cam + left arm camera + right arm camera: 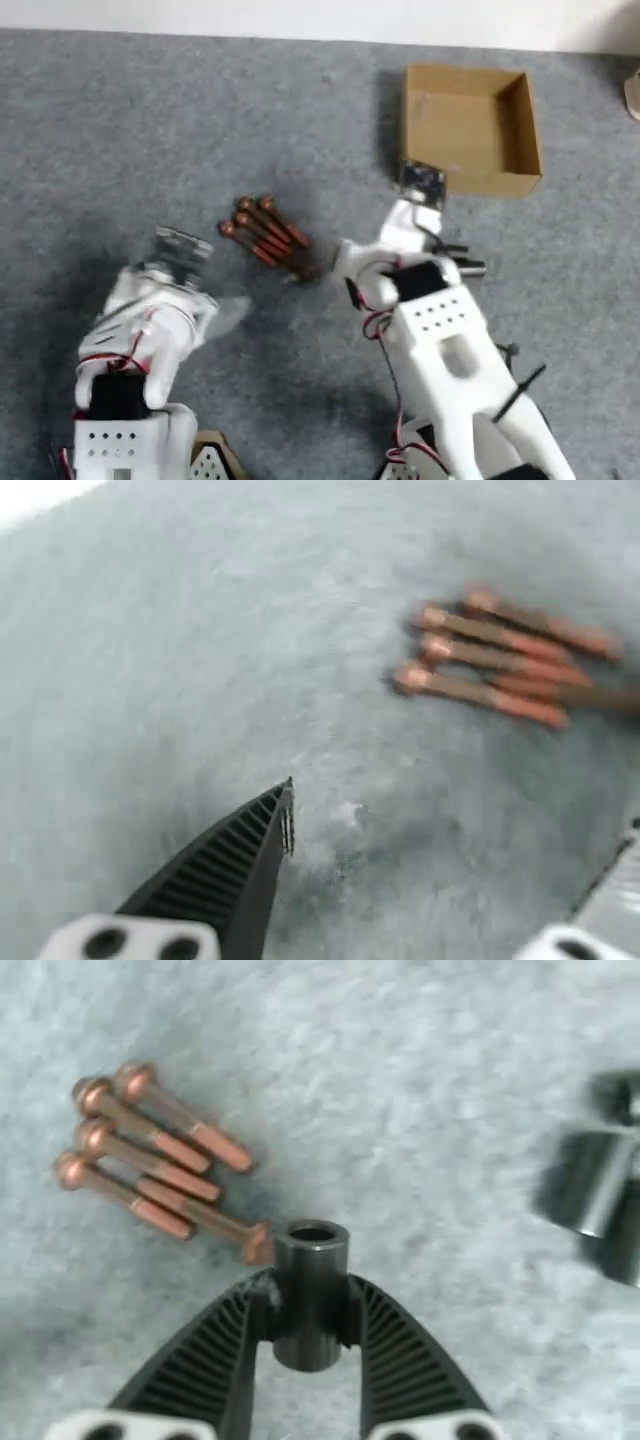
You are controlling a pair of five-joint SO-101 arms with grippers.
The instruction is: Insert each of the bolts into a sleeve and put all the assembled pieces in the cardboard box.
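- The sleeve (pixel 312 1260) is held upright with its bore open on top. The right gripper (pixel 310 1295) has its fingers closed on the lower half. Its base is clear of the carpet (pixel 120 120).
- The bolts (pixel 265 235) are a tight copper bundle lying side by side, just at 10 o'clock of the sleeve in the high view. One bolt end sits right beside the sleeve.
- The left gripper (pixel 455 820) hangs at 9 o'clock of the bolts, spread wide and empty.
- The step in hand is probably picking a bolt to insert:
  - take an outer bolt, so its neighbours are less likely to roll;
  - grip near the head, leaving the shank free;
  - line the shank up with the bore before lowering;
  - keep the sleeve steady and vertical.
- The box (pixel 520 120) lies at 1 o'clock of the sleeve, well apart.
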